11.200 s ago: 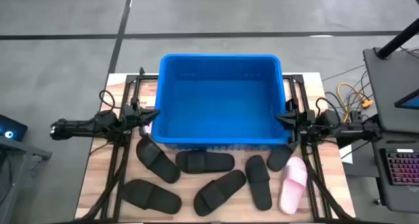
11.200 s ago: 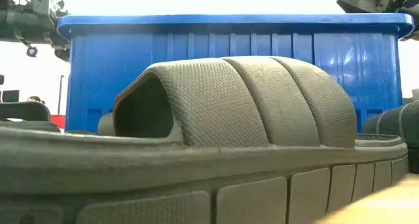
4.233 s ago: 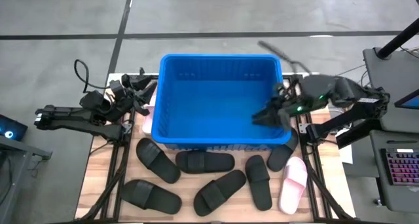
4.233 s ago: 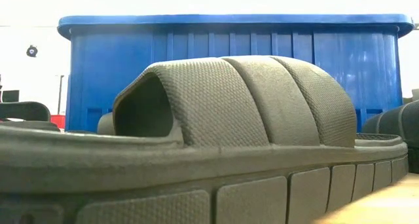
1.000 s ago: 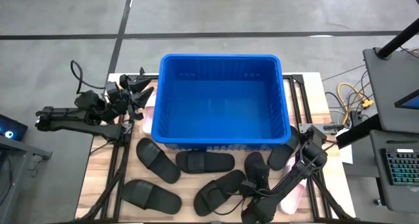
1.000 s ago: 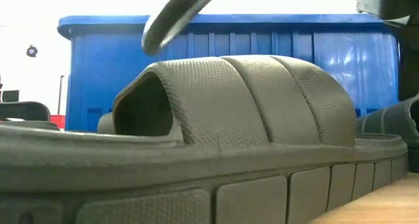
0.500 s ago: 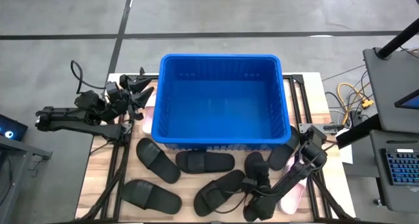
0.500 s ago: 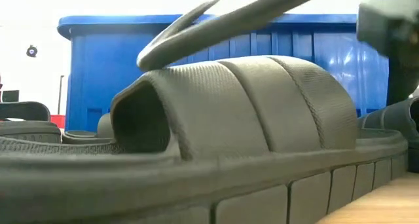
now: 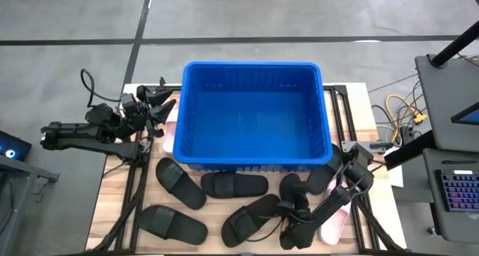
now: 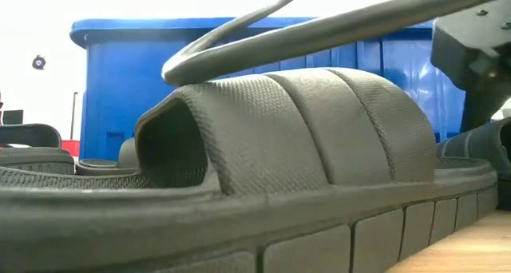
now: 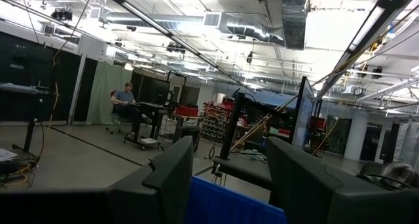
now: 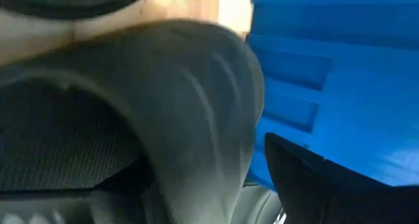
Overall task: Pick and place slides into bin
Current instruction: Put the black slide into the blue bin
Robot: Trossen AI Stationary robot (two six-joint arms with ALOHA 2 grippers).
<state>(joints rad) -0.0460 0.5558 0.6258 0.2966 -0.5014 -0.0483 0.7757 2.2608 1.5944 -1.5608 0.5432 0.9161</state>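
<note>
Seen from above, the blue bin (image 9: 253, 114) stands empty at the middle of the wooden table (image 9: 112, 203), with black slides (image 9: 233, 186) strewn in a row on the table in front of it and a pink slide (image 9: 333, 224) at the right end, largely covered by the right arm; the right gripper (image 9: 288, 215) is down among the slides, at a black slide (image 9: 251, 216) near the middle of the row, though whether it grips the slide cannot be told from this height; the left gripper (image 9: 159, 108) hangs raised beside the bin's left wall, empty, its fingers held apart; at table height, a black slide's ribbed strap (image 10: 279, 129) fills the frame with the bin's wall (image 10: 120, 89) behind it, and a dark cable (image 10: 319, 33) of the arm sweeps across just above the strap; from the left wrist, the two dark fingers (image 11: 170, 178) stand spread with nothing between them, the bin's blue rim (image 11: 236, 204) showing low in the gap and a workshop with a seated person (image 11: 127, 109) beyond; from the right wrist, a black slide's strap (image 12: 163, 106) looms right up against the camera, one dark finger (image 12: 314, 185) showing beside it against the blue bin wall (image 12: 340, 67); the fingers appear spread, with no pinch on the slide visible.
</note>
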